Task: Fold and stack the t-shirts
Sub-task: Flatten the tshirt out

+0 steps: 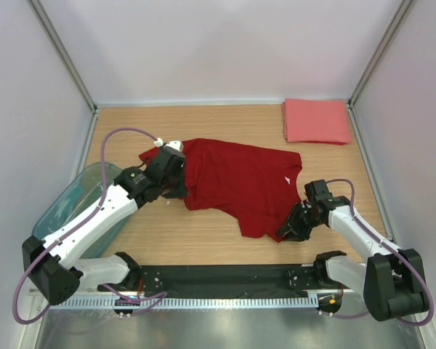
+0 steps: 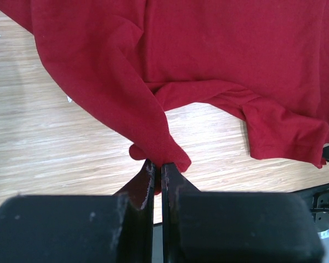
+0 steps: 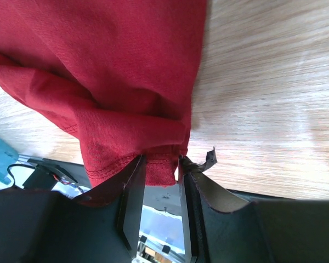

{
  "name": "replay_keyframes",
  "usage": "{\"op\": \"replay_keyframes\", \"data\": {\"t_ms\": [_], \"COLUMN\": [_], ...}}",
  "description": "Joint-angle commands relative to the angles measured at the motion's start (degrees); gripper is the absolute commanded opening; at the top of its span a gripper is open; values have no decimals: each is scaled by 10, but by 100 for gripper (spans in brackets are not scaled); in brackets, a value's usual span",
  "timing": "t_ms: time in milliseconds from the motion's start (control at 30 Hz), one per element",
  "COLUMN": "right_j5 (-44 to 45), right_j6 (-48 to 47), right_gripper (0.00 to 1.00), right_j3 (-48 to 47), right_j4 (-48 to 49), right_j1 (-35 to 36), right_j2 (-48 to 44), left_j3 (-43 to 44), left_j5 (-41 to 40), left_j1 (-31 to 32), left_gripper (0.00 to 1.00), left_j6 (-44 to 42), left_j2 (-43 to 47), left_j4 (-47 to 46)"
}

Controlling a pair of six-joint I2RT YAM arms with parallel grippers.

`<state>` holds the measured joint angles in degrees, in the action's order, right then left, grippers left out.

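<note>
My left gripper [image 2: 158, 167] pinches an edge, and my right gripper [image 3: 162, 164] is partly open around another edge, of the deep dark red short-sleeved cloth t-shirt [image 1: 232, 182], lying near-left of the folded salmon-pink cloth t-shirt [image 1: 317, 121], presumably to lift and fold it.

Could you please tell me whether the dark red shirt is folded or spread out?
Spread out, rumpled: the dark red shirt lies open across the table, unlike the pink shirt folded into a rectangle.
</note>
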<state>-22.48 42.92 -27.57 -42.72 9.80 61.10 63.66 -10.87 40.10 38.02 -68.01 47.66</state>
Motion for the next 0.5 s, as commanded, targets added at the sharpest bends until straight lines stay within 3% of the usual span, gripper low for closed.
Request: {"op": "replay_keyframes", "data": {"t_ms": [0,167,467], "right_j5": [-17,-27,30], "right_j6": [18,30,38], "right_gripper": [37,33,3], "right_j3": [3,10,-41], "right_j4": [10,25,2], "right_j1": [6,12,13], "right_j2": [-13,-17,-41], "left_j3": [27,27,27], "left_j5": [5,8,1], "left_j1": [-2,-2,-2], "left_gripper": [1,0,0], "left_j6": [-15,-19,-30], "left_j2": [2,2,11], "left_j4": [-4,-3,2]}}
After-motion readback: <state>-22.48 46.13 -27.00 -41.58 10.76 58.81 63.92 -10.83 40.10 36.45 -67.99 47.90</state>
